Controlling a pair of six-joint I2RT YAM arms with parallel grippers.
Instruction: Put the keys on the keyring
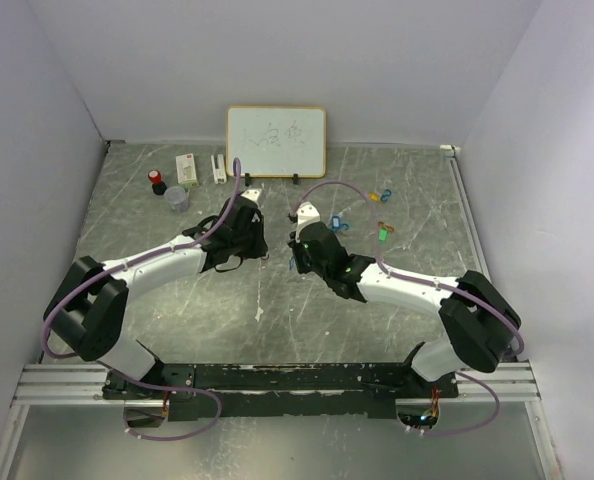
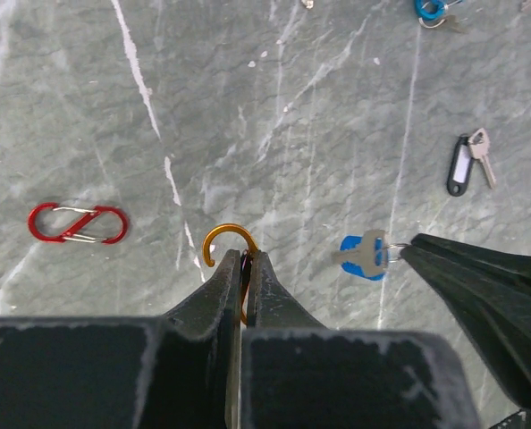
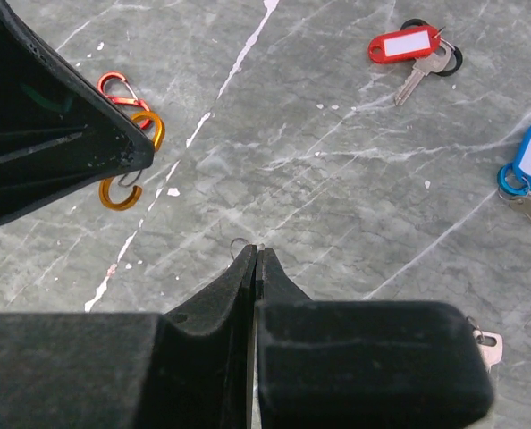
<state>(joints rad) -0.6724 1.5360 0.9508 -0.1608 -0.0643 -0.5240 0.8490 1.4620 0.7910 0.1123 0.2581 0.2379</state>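
Note:
My left gripper (image 2: 246, 256) is shut on an orange S-shaped clip (image 2: 223, 237), whose open hook sticks out past the fingertips. My right gripper (image 3: 257, 251) is shut on the thin metal loop (image 3: 239, 243) of a blue key tag with a silver key (image 2: 366, 255). It holds the tag just right of the orange clip, a short gap apart. In the right wrist view the orange clip (image 3: 122, 192) hangs under the left fingers (image 3: 87, 147). In the top view both grippers meet at mid-table, left (image 1: 262, 250) and right (image 1: 295, 257).
A red S-clip (image 2: 78, 223) lies left of the left gripper. A black-tagged key (image 2: 462, 164), a red-tagged key (image 3: 407, 45) and another blue-tagged key (image 3: 529, 161) lie on the grey table. Behind stand a whiteboard (image 1: 276, 140), a small cup (image 1: 176, 197) and white boxes (image 1: 187, 165).

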